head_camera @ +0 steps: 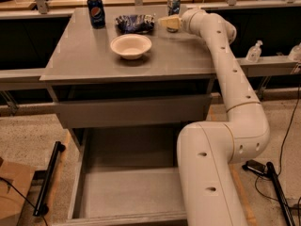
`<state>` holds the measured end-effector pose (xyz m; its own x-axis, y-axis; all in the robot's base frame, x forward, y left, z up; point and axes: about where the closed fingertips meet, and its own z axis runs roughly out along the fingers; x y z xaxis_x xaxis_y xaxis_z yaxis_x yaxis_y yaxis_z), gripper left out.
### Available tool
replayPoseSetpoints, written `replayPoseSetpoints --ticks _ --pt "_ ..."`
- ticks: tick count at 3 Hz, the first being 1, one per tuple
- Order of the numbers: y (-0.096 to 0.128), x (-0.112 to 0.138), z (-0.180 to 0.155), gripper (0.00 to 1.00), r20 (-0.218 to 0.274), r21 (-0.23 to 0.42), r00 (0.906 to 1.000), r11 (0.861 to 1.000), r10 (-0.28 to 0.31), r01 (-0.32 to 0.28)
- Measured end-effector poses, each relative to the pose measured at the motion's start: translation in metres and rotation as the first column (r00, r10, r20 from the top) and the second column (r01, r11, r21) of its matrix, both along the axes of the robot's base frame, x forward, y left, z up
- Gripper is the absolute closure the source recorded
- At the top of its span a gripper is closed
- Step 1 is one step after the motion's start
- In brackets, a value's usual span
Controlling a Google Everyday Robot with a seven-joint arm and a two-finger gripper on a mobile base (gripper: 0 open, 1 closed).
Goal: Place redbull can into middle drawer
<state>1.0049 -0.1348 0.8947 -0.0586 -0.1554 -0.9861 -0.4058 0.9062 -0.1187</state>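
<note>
The redbull can (174, 5) stands upright at the back edge of the grey cabinet top (94, 55), slim and silver-blue. My gripper (168, 22) is over the cabinet top just in front of the can and a little lower, pointing left, close to the can. The middle drawer (131, 192) is pulled out at the bottom of the cabinet, its bare grey floor showing. My white arm crosses in front of the drawer's right side and hides it.
A dark blue Pepsi can (96, 12) stands at the back left of the top. A blue chip bag (135, 23) lies left of my gripper, and a white bowl (131, 45) sits in front of it. A shallower grey drawer front (131, 110) is above the open drawer.
</note>
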Motion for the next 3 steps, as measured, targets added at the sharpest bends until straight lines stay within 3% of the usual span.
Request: replayPoseSetpoints --ticks 1,3 --pt "0.0 0.004 0.001 0.19 0.007 0.025 0.9998 1.0 -0.018 0.017" --pt "0.018 0.004 -0.001 0.66 0.014 0.052 0.9997 0.998 0.02 -0.02"
